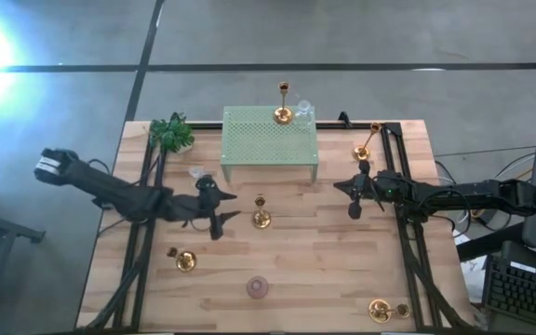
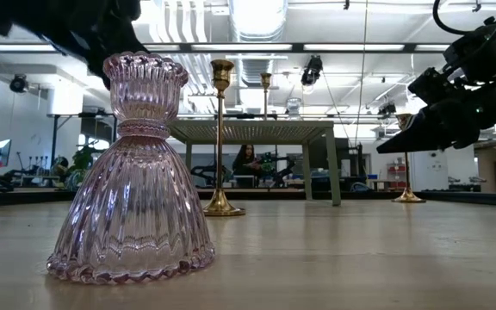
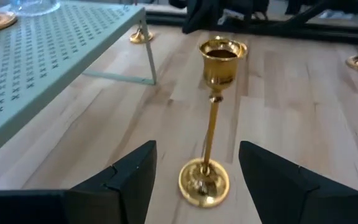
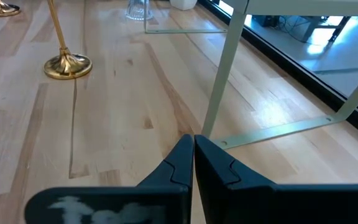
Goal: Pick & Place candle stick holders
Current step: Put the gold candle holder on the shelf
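A gold candlestick [image 1: 261,216] stands upright on its round base at the table's middle. My left gripper [image 1: 231,207] is open, and its fingers are high above the table, pointing toward the candlestick without touching it. My right gripper [image 1: 342,186] is shut and empty, low over the table near the green riser's right leg [image 4: 219,93]. Another gold candlestick [image 1: 283,112] stands on the riser [image 1: 268,140]. More gold candlesticks are at the far right [image 1: 366,144], near left [image 1: 185,261] and near right [image 1: 381,309].
A pink ribbed glass holder [image 1: 257,288] stands near the front edge, close to the low camera [image 2: 132,189]. A small green plant [image 1: 171,133] is at the far left. Clear glass pieces are on the riser [image 1: 303,113] and left of it [image 1: 196,173]. Black rails [image 1: 408,242] run along both sides.
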Controlling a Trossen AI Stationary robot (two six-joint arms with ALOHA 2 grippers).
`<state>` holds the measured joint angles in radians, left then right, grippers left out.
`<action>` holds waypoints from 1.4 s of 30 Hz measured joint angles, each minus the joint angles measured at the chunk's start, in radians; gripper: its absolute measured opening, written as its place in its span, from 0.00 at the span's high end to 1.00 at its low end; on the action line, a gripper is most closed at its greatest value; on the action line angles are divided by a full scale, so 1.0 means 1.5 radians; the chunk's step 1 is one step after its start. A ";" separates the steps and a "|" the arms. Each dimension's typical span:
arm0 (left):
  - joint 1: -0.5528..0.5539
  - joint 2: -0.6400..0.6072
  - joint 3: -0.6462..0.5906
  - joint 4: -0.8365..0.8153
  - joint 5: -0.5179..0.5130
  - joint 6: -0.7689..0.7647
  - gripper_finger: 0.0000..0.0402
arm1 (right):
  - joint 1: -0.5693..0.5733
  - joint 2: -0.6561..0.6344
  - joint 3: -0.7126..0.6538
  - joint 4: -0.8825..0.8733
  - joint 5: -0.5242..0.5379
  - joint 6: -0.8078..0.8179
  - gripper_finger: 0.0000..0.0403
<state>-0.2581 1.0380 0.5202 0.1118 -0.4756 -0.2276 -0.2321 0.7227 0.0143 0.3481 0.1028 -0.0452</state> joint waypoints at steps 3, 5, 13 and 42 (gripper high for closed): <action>0.020 0.021 -0.026 0.078 0.044 0.039 0.42 | 0.000 0.000 0.000 0.000 0.000 0.000 0.98; 0.026 0.041 -0.030 0.113 0.056 0.066 0.42 | 0.000 -0.001 0.000 0.000 0.000 0.000 0.98; 0.041 0.144 0.007 0.159 0.069 0.141 0.42 | 0.000 0.000 0.000 0.000 0.000 0.000 0.98; 0.102 0.293 0.055 0.273 0.167 0.111 0.95 | 0.000 -0.001 0.000 0.000 0.000 0.000 0.98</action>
<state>-0.1047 1.4773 0.6033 0.5209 -0.2256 -0.0610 -0.2322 0.7216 0.0143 0.3485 0.1030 -0.0452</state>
